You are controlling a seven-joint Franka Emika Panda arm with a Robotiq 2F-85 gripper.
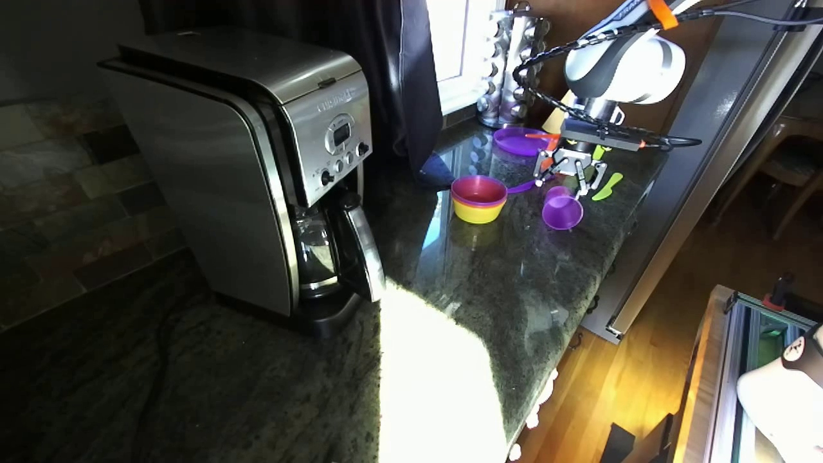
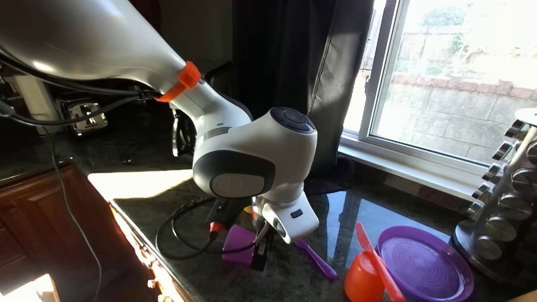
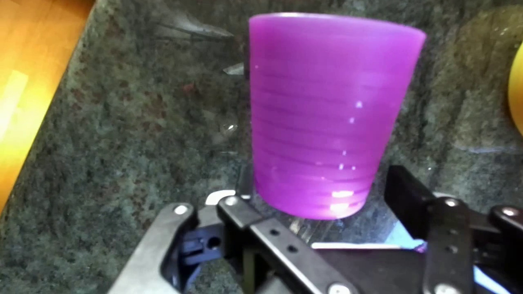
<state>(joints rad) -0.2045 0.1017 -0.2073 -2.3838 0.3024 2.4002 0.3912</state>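
In an exterior view, left to right: a steel coffee maker (image 1: 231, 161) is being seen, Cuisinart being read above its display (image 1: 341, 134). A stack of bowls (image 1: 479, 209), red inside and yellow below, is being shown next on the dark stone counter (image 1: 514, 276). Right of it, a purple cup (image 1: 562, 213) is being found on that counter, lying on its side: plain, slightly translucent, faintly banded in the wrist view, tapering from rim to base, glare being caught near the base. Its long axis is being laid along the countertop, the mouth being turned toward this camera, the base toward the gripper (image 1: 560, 188). The base end is being straddled by jaws standing apart; a gap is being left at the finger (image 3: 404, 200) on the wrist view's right, while contact on the left cannot be told. Farther right, a green utensil (image 1: 607, 187) is being seen; on the arm (image 1: 652, 67) above, Franka lettering is being partly read.
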